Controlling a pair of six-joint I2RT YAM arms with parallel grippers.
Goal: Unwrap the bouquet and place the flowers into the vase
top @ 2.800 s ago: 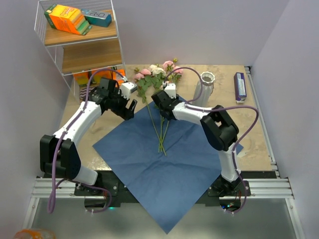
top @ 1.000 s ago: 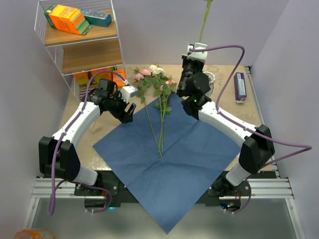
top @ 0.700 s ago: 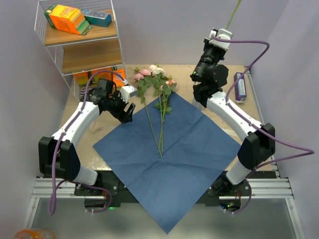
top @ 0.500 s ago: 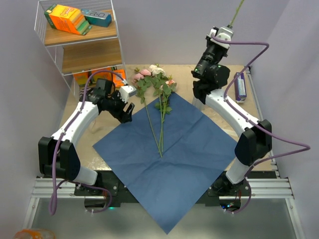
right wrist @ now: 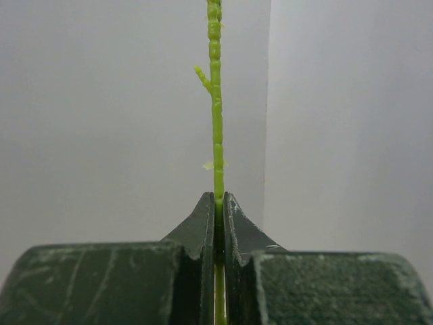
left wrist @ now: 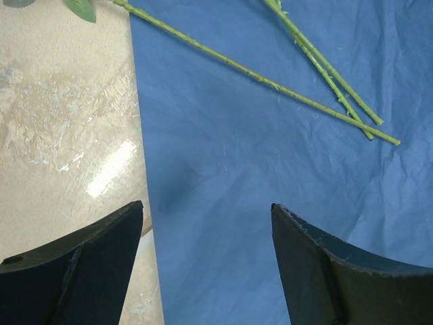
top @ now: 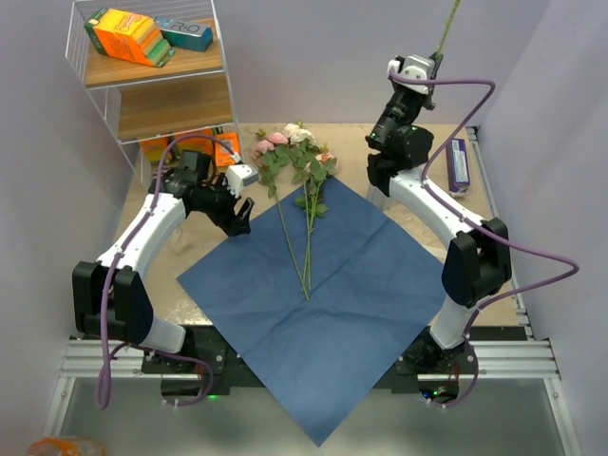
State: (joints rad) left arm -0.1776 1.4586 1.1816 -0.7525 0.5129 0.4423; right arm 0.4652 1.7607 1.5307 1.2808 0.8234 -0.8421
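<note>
Our right claw [right wrist: 218, 198] is clamped on one green stem [right wrist: 216, 115], held high. Our left claw [left wrist: 206, 211] stands apart above the blue paper [left wrist: 270, 203] edge; we see the other flowers [top: 302, 166] lying with stems on it.

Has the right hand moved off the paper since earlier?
Yes. The right hand has risen from over the paper toward the back wall, gripping a stem.

The flowers [top: 302, 171] block the far half of the blue paper [top: 332, 332]; its near half lies open.
</note>
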